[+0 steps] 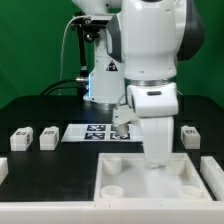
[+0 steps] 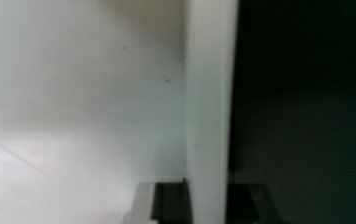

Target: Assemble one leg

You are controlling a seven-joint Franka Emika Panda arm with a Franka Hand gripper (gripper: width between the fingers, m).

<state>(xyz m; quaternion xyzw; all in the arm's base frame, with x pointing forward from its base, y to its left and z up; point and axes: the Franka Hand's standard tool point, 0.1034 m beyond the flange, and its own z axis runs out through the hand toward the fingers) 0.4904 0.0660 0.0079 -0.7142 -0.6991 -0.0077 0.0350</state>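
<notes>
On the exterior view's left you see a leg (image 1: pixel 20 138) and a second leg (image 1: pixel 47 137) lying on the dark surface (image 1: pixel 40 108), then the marker board (image 1: pixel 93 133), then the tool (image 1: pixel 155 160) down in the white tray (image 1: pixel 192 186), where you cannot tell its opening, and a third leg (image 1: pixel 188 133) at right.

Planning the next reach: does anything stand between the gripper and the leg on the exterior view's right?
The tray's rim stands between them. The gripper sits low at the white tray, and the leg lies just past the tray's far rim, so that rim needs clearing.
</notes>
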